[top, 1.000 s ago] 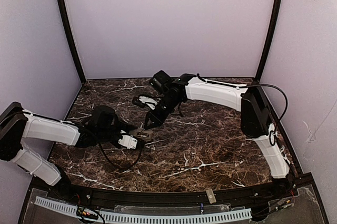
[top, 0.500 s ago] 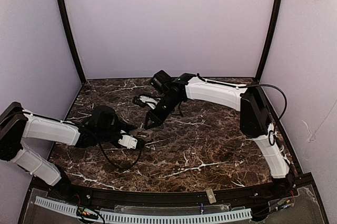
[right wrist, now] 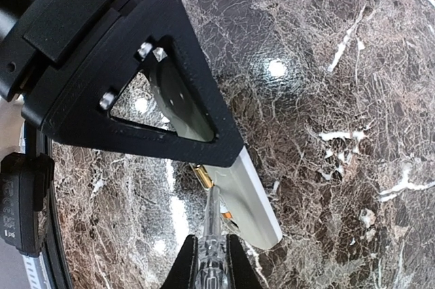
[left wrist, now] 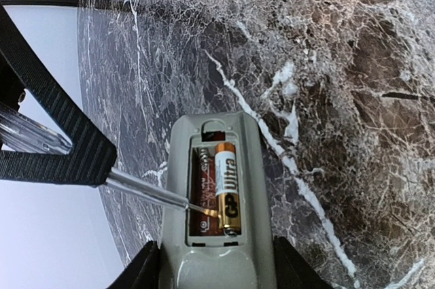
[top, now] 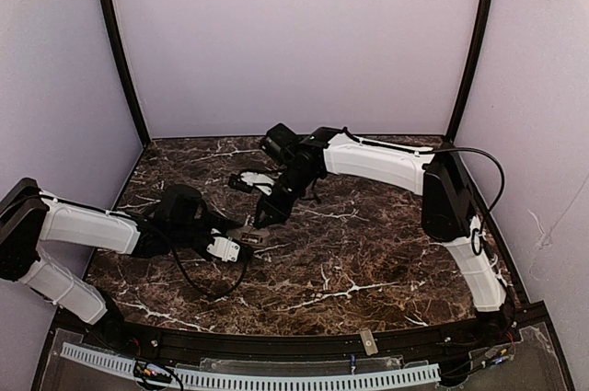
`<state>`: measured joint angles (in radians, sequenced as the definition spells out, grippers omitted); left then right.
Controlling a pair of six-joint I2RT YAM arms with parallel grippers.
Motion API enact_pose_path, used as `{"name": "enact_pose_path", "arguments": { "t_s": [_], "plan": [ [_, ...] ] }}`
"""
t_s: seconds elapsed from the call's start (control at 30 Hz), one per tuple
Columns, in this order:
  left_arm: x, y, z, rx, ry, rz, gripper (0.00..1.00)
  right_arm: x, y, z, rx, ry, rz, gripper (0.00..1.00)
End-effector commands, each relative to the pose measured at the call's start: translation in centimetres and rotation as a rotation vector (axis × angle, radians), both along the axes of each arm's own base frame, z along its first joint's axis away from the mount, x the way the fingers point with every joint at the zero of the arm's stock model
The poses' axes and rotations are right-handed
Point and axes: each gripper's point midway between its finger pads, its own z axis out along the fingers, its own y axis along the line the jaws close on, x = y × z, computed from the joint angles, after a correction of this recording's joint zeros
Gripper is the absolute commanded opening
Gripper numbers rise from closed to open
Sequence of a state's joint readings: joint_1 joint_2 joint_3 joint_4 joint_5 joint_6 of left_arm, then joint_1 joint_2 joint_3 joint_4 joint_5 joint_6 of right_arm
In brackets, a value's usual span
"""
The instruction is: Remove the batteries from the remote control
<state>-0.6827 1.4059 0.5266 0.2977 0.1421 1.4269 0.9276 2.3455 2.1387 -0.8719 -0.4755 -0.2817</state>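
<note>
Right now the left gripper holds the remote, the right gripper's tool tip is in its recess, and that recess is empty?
Not empty: the left wrist view shows a gold-and-black battery in the remote control recess. The left gripper holds it and the right gripper has its tool tip there, as stated.

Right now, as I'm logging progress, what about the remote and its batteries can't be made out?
Top view: remote control too small to see inside; left claw and right claw crowd it.
Left wrist view: its near end is cut off by the bottom edge; second battery label too dim.
Right wrist view: left claw covers most of it.
</note>
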Motion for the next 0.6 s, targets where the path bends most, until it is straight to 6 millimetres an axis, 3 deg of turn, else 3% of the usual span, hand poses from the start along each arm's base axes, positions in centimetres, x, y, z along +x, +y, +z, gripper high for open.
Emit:
{"name": "enact_pose_path", "arguments": {
  "t_s": [0.0, 0.57],
  "plan": [
    [0.0, -2.5, 3.7, -0.088, -0.088, -0.102, 0.0, -0.4, -0.2, -2.2, -0.065, 0.091, -0.04, 0.0],
    [0.1, -2.3, 4.0, -0.079, -0.106, -0.099, 0.0, 1.0, -0.5, -2.5, -0.112, 0.334, -0.307, 0.0]
  ]
}}
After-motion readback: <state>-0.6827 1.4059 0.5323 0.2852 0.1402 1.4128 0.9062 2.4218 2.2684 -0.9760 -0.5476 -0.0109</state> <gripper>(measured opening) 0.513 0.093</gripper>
